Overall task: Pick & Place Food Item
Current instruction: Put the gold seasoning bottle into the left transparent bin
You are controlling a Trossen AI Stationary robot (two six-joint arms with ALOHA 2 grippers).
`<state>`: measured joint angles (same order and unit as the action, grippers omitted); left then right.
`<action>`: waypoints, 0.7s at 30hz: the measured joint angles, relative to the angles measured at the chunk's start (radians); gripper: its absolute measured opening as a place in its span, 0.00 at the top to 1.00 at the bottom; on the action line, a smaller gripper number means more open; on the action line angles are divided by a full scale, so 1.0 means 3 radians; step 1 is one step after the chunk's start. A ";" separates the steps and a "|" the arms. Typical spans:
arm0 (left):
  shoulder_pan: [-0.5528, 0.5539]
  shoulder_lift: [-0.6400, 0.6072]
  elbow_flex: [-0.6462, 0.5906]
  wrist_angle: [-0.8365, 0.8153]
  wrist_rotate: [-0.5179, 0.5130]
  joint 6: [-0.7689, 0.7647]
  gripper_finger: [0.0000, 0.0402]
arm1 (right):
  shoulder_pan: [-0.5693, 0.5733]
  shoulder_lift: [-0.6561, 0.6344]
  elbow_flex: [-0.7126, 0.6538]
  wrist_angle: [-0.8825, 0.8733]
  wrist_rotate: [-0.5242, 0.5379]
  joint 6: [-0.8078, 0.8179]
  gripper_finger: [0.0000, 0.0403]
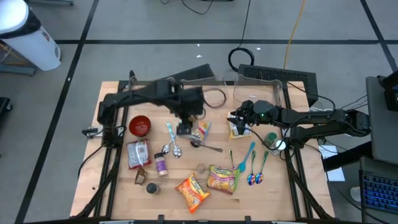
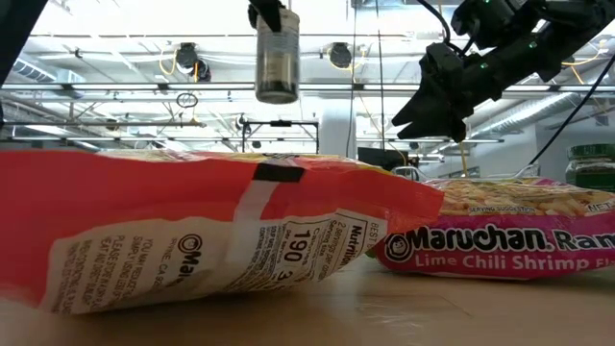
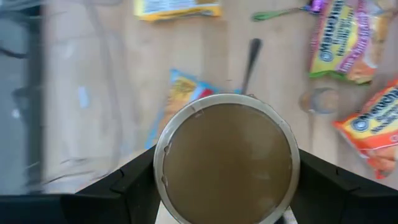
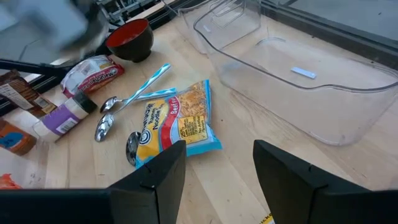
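Observation:
My left gripper [image 1: 185, 129] is shut on a small grey can [image 2: 277, 60], held high above the middle of the table. In the left wrist view the can's round top [image 3: 227, 158] fills the gap between my fingers. A blue ramen packet [image 1: 201, 130] lies on the table just below it. My right gripper [image 1: 236, 118] is open and empty. It hovers over a yellow packet [image 1: 239, 129] at the right of centre, and it also shows in the low view [image 2: 432, 106] and the right wrist view [image 4: 217, 168]. My left gripper pinches the can between its two fingers on opposite sides of its wall [image 3: 163, 168]. In the low view the fingers come from above, pointing down, onto the can's upper end [image 2: 277, 19]. The can hangs upright below them, lifted clear of the table.
A clear plastic bin [image 4: 298, 74] stands at the table's far side. A red bowl [image 1: 139, 125], blue spoons [image 1: 171, 140], a spice bottle [image 1: 161, 163], teal spoons [image 1: 249, 158] and a green jar [image 1: 272, 140] lie about. Two ramen packs [image 1: 191, 191] [image 1: 222, 178] lie near the front edge.

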<state>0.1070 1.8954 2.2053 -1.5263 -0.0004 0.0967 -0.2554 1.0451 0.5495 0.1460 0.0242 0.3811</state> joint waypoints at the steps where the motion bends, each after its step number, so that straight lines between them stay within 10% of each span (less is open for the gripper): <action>1: 0.0051 0.0000 0.0084 -0.0094 -0.0012 0.0010 0.32 | 0.0000 0.0000 0.0000 0.0000 0.0000 0.0000 0.55; 21: 0.1471 -0.0362 0.0196 -0.0151 -0.0016 0.0177 0.32 | 0.0004 0.0000 0.0000 -0.0001 -0.0098 0.0169 0.55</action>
<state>0.5482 1.7867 2.2642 -1.5715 -0.0052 0.1499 -0.2543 1.0451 0.5495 0.1457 -0.0051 0.4317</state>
